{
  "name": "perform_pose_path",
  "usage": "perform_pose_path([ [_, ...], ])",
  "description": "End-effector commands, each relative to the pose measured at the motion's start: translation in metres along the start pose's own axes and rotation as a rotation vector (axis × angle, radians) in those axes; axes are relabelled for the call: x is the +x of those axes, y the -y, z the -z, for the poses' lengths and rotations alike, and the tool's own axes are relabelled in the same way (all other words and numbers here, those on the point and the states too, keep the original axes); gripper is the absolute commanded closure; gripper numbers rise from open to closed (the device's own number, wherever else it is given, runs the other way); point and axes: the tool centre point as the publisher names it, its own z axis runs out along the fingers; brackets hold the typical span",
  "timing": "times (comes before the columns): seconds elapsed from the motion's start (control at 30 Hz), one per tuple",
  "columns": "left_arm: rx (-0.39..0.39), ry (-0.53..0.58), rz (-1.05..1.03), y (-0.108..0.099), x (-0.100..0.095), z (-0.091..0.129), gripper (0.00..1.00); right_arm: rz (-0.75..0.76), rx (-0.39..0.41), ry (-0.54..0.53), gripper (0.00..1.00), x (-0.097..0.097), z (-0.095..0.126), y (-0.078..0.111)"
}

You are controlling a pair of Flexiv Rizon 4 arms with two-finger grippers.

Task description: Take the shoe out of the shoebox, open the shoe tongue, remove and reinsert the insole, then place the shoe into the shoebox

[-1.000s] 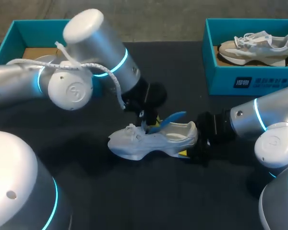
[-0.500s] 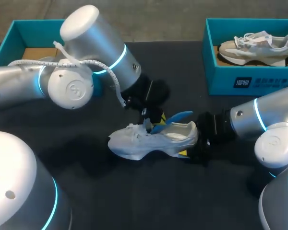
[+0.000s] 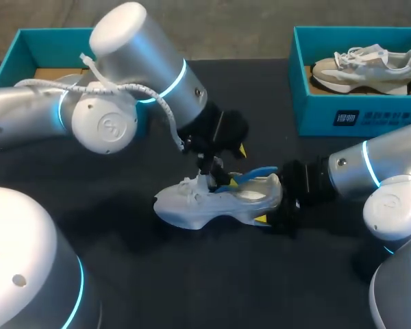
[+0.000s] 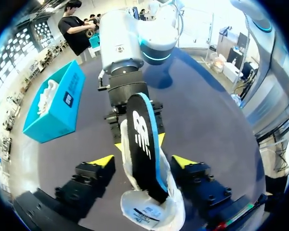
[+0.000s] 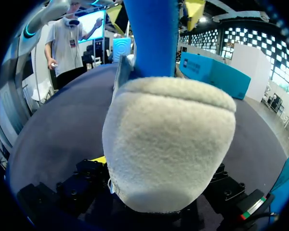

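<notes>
Left end effector [image 4: 143,161] spread open astride the shoe [image 3: 212,199], right end effector [image 3: 268,209] clamping its heel, we seem mid-reinsertion and must next press the insole [image 4: 142,139] flat

The middle of the frame is blocked by the shoe [image 3: 219,199], with the left gripper [image 3: 225,163] spread open just above it and the right gripper [image 3: 272,214] clamped on its heel. The upper left is overhung by the left arm [image 3: 123,96], by which part of the left shoebox [image 3: 10,58] is hidden. The right shoebox [image 3: 359,113] is filled by a second shoe [image 3: 364,68]. Bare surface [image 3: 212,281] is left across the lower middle and between the boxes.
</notes>
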Motion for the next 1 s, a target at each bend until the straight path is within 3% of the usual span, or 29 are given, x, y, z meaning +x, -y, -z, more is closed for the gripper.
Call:
perform_pose_path([
  [0.03, -0.022, 0.096, -0.012, 0.0, 0.016, 0.012, 0.0, 0.0, 0.004, 0.001, 1.0, 0.001, -0.002, 0.0],
  [0.17, -0.037, 0.192, -0.015, -0.002, 0.019, 0.014, 0.0, 0.0, 0.004, 0.001, 1.0, 0.001, -0.002, 0.0],
  [0.4, -0.028, 0.266, -0.001, -0.007, 0.014, 0.01, 0.0, 0.0, 0.004, 0.001, 1.0, 0.001, -0.002, 0.0],
  [0.7, 0.002, 0.285, 0.05, -0.015, 0.004, 0.002, 0.0, 0.0, 0.004, 0.001, 1.0, 0.001, -0.002, 0.0],
  [1.0, 0.031, 0.277, 0.085, -0.011, -0.002, -0.013, 0.0, 0.0, 0.004, 0.001, 1.0, 0.001, -0.002, 0.0],
])
